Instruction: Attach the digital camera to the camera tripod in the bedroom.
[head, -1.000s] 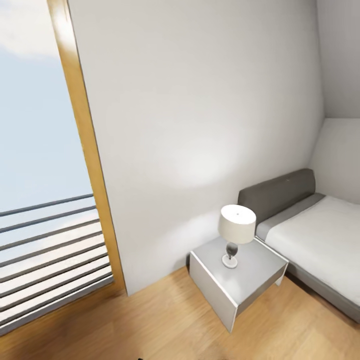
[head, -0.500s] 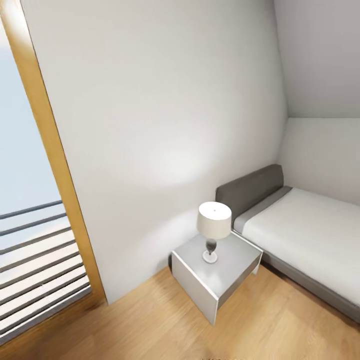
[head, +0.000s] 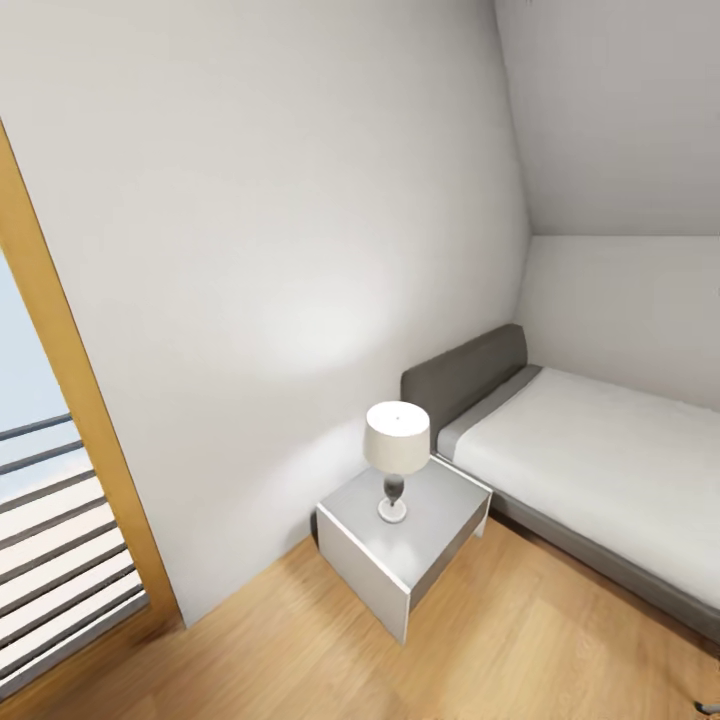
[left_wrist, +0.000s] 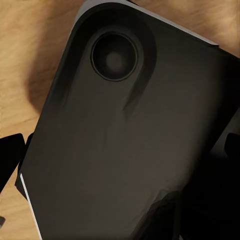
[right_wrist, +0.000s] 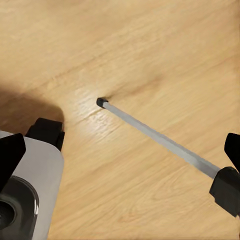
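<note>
Tripod leg (right_wrist: 155, 137) on floor (right_wrist: 150, 50) | right jaws spread; left jaws' state unclear

Base shell (left_wrist: 115, 150): matte black, rounded moulded panel; 1 round recessed disc (left_wrist: 114, 60); thin pale edge line
Base corner (right_wrist: 22, 195): light grey, rounded; dark round inset
Left fingertips (left_wrist: 9, 162): black
Right fingertips (right_wrist: 10, 152): black, wedge-shaped

A big dark grey robot part (left_wrist: 115, 150) with smooth rounded edges sits over the light wood floor (left_wrist: 30, 45). Near one end of the part is a round, sunken circle (left_wrist: 115, 59). The wood floor shows past the part's edges, with a soft dark shadow beside it, and two black finger tips (left_wrist: 9, 157) poke in at the sides of the part.
</note>
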